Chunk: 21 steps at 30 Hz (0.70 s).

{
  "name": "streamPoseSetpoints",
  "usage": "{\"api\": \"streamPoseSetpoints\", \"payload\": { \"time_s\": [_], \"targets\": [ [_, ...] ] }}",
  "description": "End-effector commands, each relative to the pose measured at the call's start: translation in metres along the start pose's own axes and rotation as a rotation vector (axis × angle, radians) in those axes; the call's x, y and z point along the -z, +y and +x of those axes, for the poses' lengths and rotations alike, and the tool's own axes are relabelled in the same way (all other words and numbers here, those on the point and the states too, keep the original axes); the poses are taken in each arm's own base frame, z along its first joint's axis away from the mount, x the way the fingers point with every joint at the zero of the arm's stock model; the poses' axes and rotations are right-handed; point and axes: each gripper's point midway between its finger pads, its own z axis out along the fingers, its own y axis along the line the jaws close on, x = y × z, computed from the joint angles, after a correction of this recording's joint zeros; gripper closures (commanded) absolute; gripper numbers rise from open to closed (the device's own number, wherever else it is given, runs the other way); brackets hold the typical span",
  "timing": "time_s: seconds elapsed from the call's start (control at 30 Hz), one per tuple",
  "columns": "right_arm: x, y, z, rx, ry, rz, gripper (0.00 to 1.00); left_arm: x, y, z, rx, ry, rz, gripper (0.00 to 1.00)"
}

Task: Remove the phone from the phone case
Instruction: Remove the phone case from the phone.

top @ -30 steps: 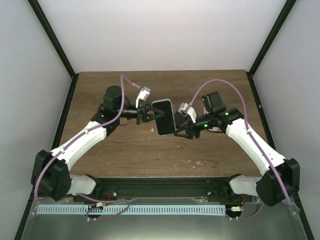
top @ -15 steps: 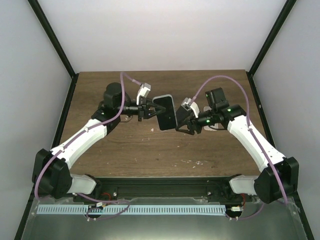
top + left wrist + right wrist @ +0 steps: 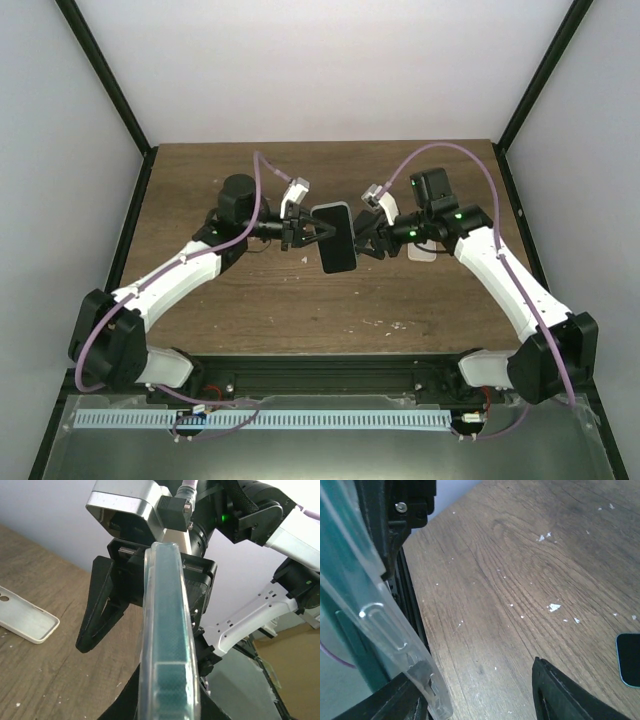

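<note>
In the top view our left gripper (image 3: 312, 232) sits left of centre above the table (image 3: 250, 300), fingers clamped on the left edge of the phone case (image 3: 337, 240), which is held up off the wood. On the left wrist cam the clear case is edge-on, with the teal phone (image 3: 172, 680) seated inside. At 3 o'clock from the case is the right gripper (image 3: 366, 243). Its fingers look apart, one beside the case's edge and the other well off it, though that wrist view is cramped. A spare white case (image 3: 421, 252) lies flat at about 4 o'clock from that gripper
</note>
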Motion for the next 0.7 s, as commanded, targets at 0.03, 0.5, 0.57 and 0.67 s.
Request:
{"api": "streamPoseSetpoints", "payload": {
  "time_s": [0.03, 0.5, 0.57, 0.67],
  "targets": [
    [0.030, 0.030, -0.084, 0.305, -0.264, -0.055, 0.42, -0.013, -0.068, 0.045, 0.116, 0.207, 0.317, 1.00],
    [0.038, 0.104, -0.063, 0.352, -0.270, -0.447, 0.48, -0.021, -0.049, 0.049, 0.157, 0.208, 0.269, 1.00],
    [0.033, 0.110, -0.056, 0.347, -0.256, -0.486, 0.58, -0.022, -0.045, 0.047, 0.151, 0.197, 0.236, 1.00],
    [0.033, 0.118, -0.048, 0.325, -0.253, -0.551, 0.69, -0.021, -0.025, 0.040, 0.148, 0.167, 0.115, 1.00]
  ]
}}
